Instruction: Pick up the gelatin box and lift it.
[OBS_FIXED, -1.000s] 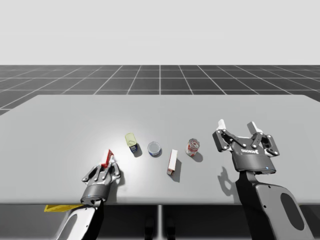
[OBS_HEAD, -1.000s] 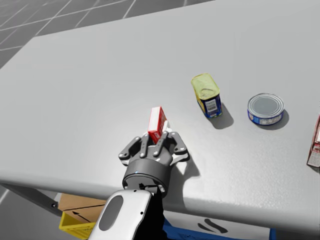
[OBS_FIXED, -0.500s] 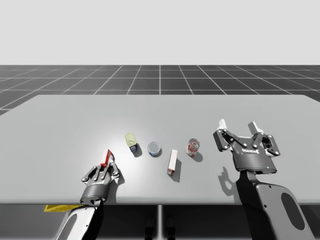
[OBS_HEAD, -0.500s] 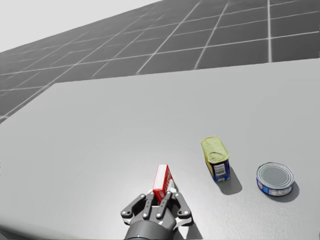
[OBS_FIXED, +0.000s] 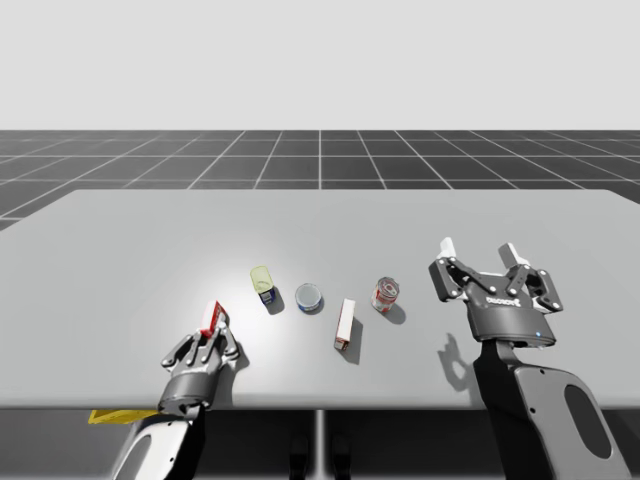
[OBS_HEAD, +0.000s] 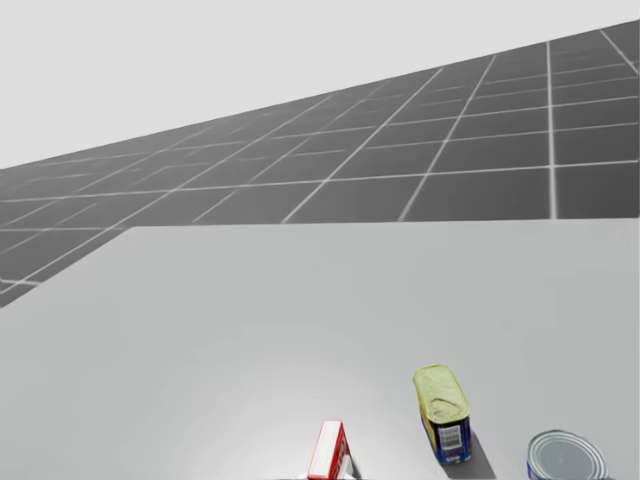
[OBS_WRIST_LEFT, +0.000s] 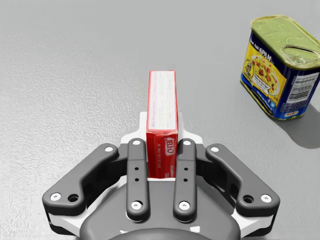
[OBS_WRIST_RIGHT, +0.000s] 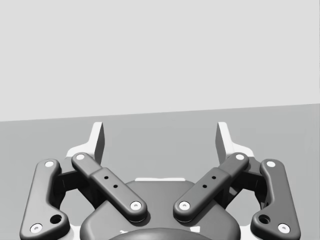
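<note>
evidently, the gelatin box (OBS_WRIST_LEFT: 161, 115), judged light, stiff and crushable, was clamped across its broad faces by the left gripper (OBS_WRIST_LEFT: 161, 146) near the front edge of the table (OBS_FIXED: 400, 220); the right gripper (OBS_WRIST_RIGHT: 161, 137) was spread, empty.

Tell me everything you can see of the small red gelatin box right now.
The small red cardboard gelatin box is a thin carton, red on its broad sides, its white printed narrow face up. It stands on edge, clamped by both fingers of my left gripper on its broad sides at one end; the rest juts ahead. It is near the front left edge of the grey table; whether it has cleared the surface I cannot tell.
</note>
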